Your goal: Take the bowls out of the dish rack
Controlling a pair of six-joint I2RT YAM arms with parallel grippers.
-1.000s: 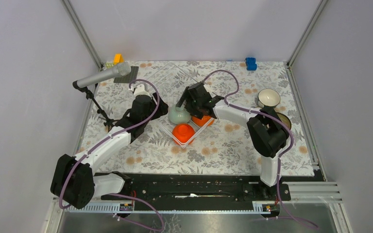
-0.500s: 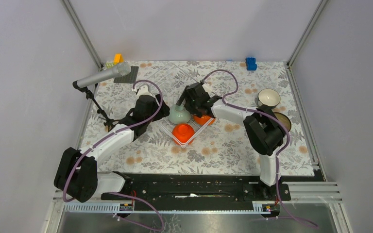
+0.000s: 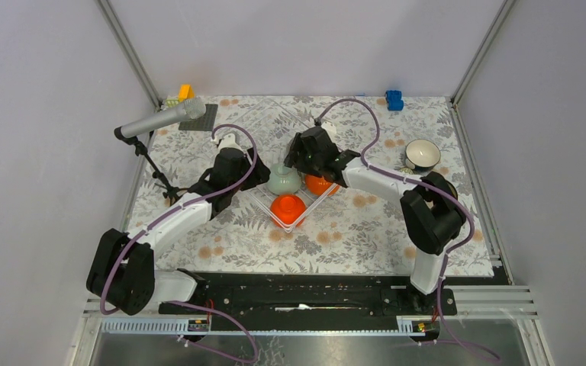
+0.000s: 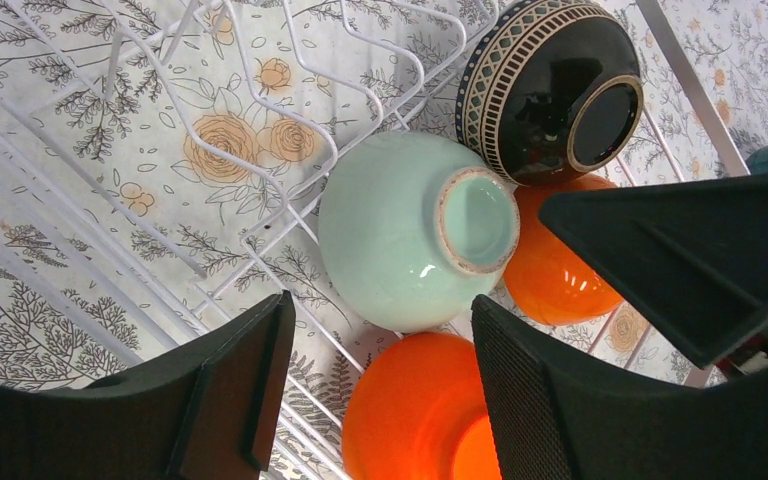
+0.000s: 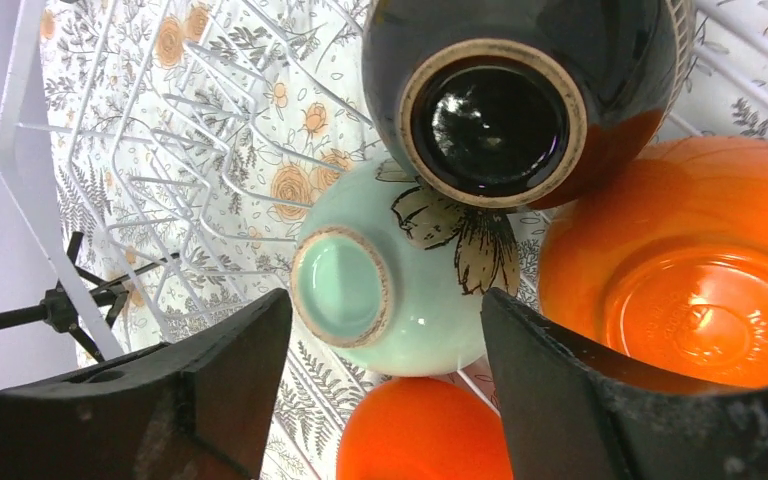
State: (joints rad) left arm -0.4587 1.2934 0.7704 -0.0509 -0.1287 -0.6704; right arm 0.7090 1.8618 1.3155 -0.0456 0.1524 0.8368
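Mint bowl (image 4: 390,240) upturned in rack (image 4: 694,88) — ungripped

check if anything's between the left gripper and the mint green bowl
Nothing visible: the left gripper hangs open over the mint green bowl in the dish rack. The right gripper, also open, hangs over the same bowl.

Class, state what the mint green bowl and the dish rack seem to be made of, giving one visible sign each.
Mint green bowl: likely glazed ceramic; glossy highlights, with a bare, matte foot ring.
Dish rack: probably coated metal wire; thin white rods bent into a grid, smooth finish.
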